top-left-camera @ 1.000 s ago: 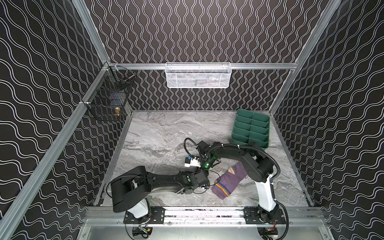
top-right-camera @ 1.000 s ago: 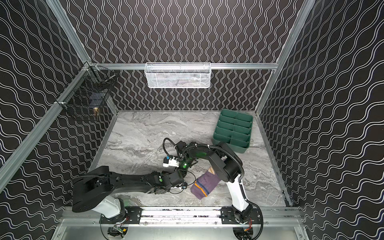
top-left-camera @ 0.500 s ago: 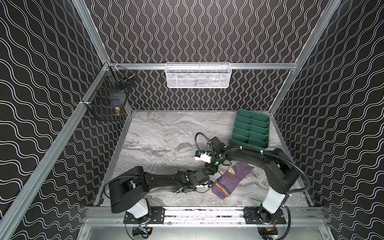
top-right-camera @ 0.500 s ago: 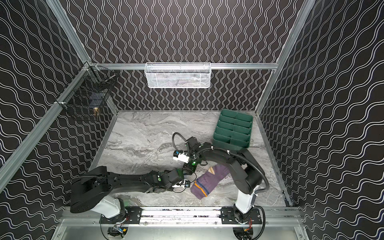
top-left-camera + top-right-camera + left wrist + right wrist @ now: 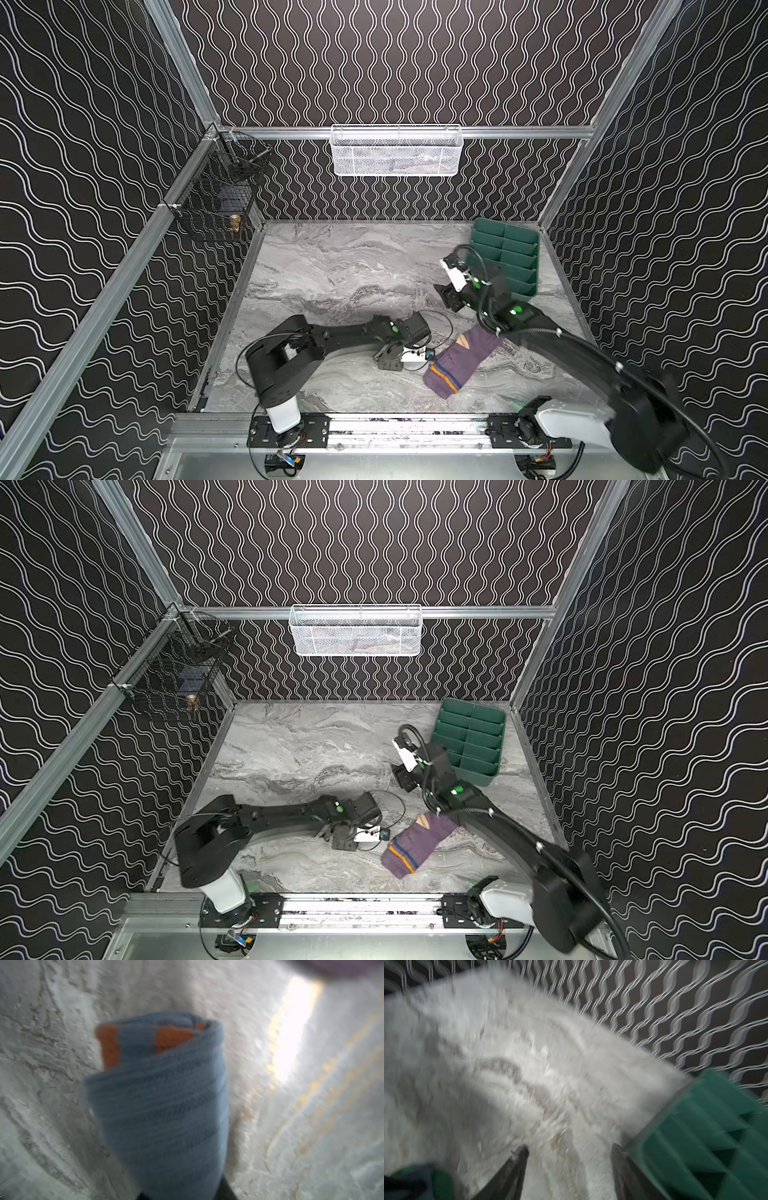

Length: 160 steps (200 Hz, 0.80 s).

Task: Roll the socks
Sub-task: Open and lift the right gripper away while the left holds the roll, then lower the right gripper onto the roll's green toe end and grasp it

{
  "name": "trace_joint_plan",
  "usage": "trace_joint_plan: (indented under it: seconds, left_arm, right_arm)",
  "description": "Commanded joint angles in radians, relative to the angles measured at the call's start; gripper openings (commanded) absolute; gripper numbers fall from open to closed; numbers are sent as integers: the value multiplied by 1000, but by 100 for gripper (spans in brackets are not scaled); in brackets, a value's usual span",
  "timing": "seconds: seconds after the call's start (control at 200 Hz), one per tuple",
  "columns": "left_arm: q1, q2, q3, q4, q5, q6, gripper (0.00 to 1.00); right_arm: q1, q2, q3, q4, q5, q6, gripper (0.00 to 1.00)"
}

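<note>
The light blue sock [image 5: 162, 1095] with orange bands is rolled into a tube and sticks out from between my left gripper's [image 5: 182, 1196] dark fingers, which are shut on its near end. In both top views the left gripper [image 5: 388, 359] [image 5: 343, 839] sits low on the marble floor near the front, and the blue roll is hidden beneath it. The purple sock [image 5: 461, 365] [image 5: 419, 845] lies flat just to its right, tan toe towards the right arm. My right gripper [image 5: 569, 1148] [image 5: 451, 297] is open and empty above bare marble.
A green divided tray [image 5: 511, 257] [image 5: 706, 1136] stands at the back right, right beside my right gripper. A white wire basket [image 5: 397, 151] hangs on the back wall. A black wire basket [image 5: 216, 199] hangs at the back left corner.
The right gripper has let go, opened and swung from the middle beside the left gripper to the back right by the green tray. The left gripper stays low near the front.
</note>
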<state>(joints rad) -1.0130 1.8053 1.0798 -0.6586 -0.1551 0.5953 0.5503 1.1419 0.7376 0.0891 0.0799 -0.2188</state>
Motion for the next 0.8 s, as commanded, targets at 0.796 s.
trace_joint_plan:
  seconds: [0.796]
  left_arm:
    - [246, 311, 162, -319, 428, -46, 0]
  right_arm:
    - [622, 10, -334, 114, 136, -945, 67]
